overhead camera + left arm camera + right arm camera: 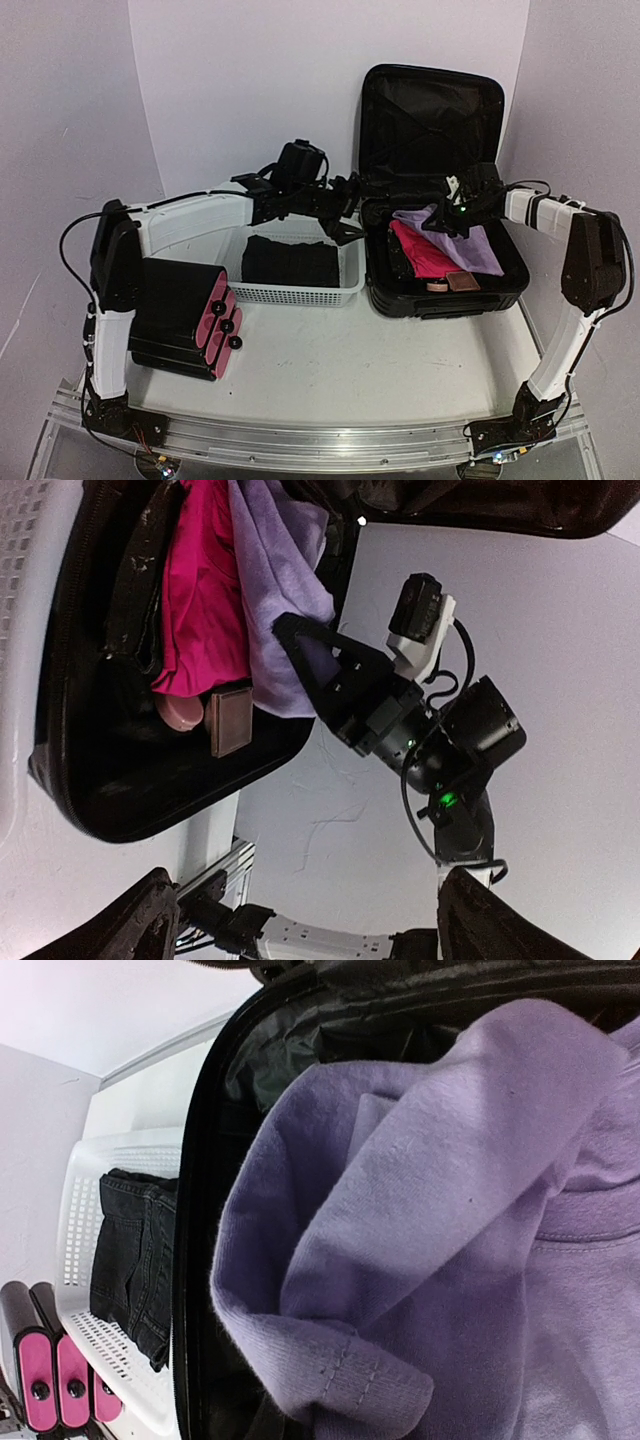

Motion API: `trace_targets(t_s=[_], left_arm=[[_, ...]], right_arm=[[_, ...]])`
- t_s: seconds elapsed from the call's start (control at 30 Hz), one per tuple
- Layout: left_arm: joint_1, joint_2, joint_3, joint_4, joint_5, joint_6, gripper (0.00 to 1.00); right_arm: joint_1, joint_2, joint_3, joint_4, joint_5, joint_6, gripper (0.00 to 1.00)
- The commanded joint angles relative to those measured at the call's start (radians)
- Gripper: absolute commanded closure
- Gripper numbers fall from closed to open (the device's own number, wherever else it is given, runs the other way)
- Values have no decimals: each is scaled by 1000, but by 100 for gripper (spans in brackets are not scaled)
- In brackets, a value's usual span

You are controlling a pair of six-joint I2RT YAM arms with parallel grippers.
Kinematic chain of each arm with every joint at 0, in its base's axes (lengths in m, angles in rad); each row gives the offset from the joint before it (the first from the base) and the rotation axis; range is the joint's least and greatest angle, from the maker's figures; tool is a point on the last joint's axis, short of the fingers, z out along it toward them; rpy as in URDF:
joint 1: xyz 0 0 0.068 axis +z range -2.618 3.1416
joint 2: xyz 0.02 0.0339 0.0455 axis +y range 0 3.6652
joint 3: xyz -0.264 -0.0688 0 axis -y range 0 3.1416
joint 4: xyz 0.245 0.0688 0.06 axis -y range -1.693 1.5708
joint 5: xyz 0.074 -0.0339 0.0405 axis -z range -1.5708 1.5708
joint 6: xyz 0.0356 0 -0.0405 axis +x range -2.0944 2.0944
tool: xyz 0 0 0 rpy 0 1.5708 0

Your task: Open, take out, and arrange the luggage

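Top view. Shows the luggage (440, 300) at right of centre, open, lower shell flat on the table (330, 380), lid (430, 110) upright against the back wall (250, 80). Holds in the lower shell a lavender garment (478, 250), a magenta garment (425, 255), and, near the front wall, a small brown square item (463, 282) and a pinkish round item (437, 286). Shows the right gripper (440, 222) over the shell, pinched closed on a raised fold of the lavender garment. Shows the left gripper (348, 212) in mid-frame, between the white perforated basket (300, 294) and the luggage, fingers spread wide, gripping nothing. Places folded dark jeans (290, 260) inside the basket, and a small black case with pink side (185, 318) at lower left, just beside the basket. Right wrist view: fills at centre and right with lavender fabric; hides its own fingers.
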Motion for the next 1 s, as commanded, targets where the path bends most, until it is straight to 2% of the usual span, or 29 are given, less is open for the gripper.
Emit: trace_targets(t_s=[0.0, 0.1, 0.27, 0.4, 0.97], left_arm=[[-11, 162, 202, 45, -58, -128, 12], [-19, 241, 255, 44, -75, -184, 13], [-38, 364, 425, 13, -128, -165, 11], [-55, 486, 562, 6, -117, -184, 11], [-69, 611, 650, 24, -121, -152, 3]], right_arm=[[13, -39, -25, 82, -75, -26, 100], [15, -63, -67, 102, -89, -38, 100], [24, -110, -138, 147, -113, -55, 100], [44, -142, -193, 196, -136, -66, 100], [110, -204, -276, 222, -202, -149, 100]])
